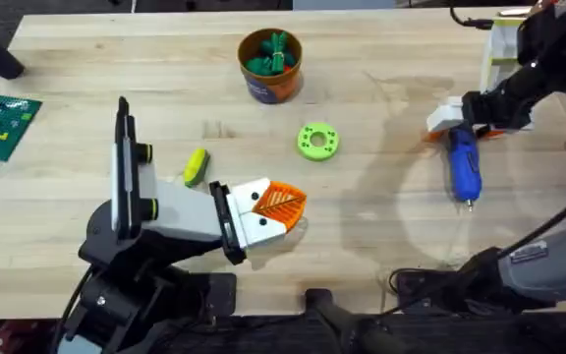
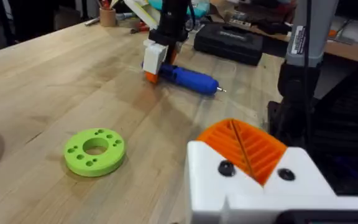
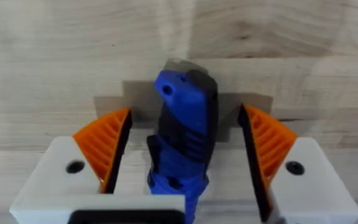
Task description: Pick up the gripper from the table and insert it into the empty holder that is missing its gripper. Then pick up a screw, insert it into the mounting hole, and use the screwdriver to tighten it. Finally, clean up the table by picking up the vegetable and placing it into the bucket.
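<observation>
1. Light wooden table [image 1: 381, 118] is holding all the things, and both robot arms are reaching over it.
2. The blue pen-shaped screwdriver [image 1: 463, 167] is lying flat on the right side of the table, with its thin metal tip pointing toward the robot.
3. The right gripper [image 3: 185, 155] is sitting low over the back end of the screwdriver. Its white fingers with orange pads [image 3: 104, 146] are standing wide apart, one on each side of the blue body, not squeezing it.
4. The left gripper [image 1: 278, 206] is waiting near the middle of the table. Its fingers are pressed together with nothing between them.
5. The small yellow and light-green toy vegetable [image 1: 197, 165] is lying just beside the left arm.
6. The flat lime-green disc with holes [image 1: 317, 141] is lying near the middle.
7. The round orange-brown bucket [image 1: 270, 67] is standing at the far side, with dark green toy pieces [image 1: 271, 57] inside it.
</observation>
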